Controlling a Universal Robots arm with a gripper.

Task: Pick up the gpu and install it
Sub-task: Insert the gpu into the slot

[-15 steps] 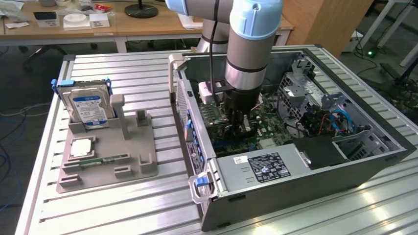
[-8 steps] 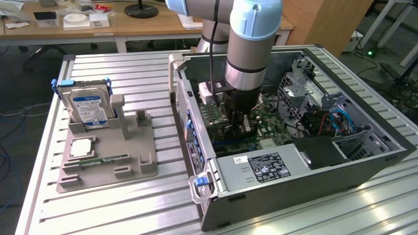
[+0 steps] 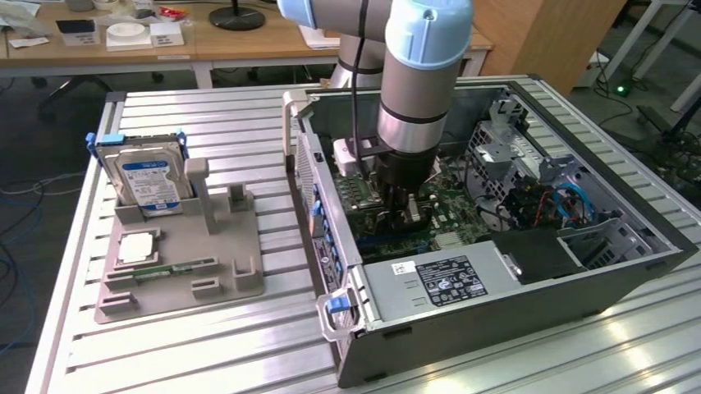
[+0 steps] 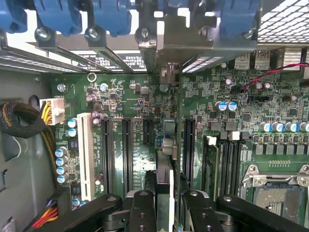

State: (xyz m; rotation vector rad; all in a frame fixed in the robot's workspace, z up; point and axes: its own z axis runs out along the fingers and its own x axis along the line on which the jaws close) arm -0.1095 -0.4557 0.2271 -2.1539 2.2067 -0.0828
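My gripper (image 3: 401,212) is down inside the open computer case (image 3: 613,271), over the green motherboard (image 3: 460,215). In the wrist view the gripper (image 4: 165,212) is shut on the gpu (image 4: 164,181), which I see edge-on as a thin card running between the two black fingers (image 4: 142,212). Its silvery metal end bracket (image 4: 161,53) reaches the case's rear slot openings under the blue latches (image 4: 108,17). The card stands upright in line with the black expansion slots (image 4: 128,154). I cannot tell whether its lower edge sits in a slot.
A grey fixture tray (image 3: 219,283) lies at the exterior view's left, with a hard drive (image 3: 151,182) standing in it, a chip (image 3: 134,246) and a memory stick (image 3: 164,269). Inside the case are the power supply (image 3: 438,283), cable bundles (image 4: 21,121), memory slots (image 4: 222,159) and the processor socket (image 4: 277,193).
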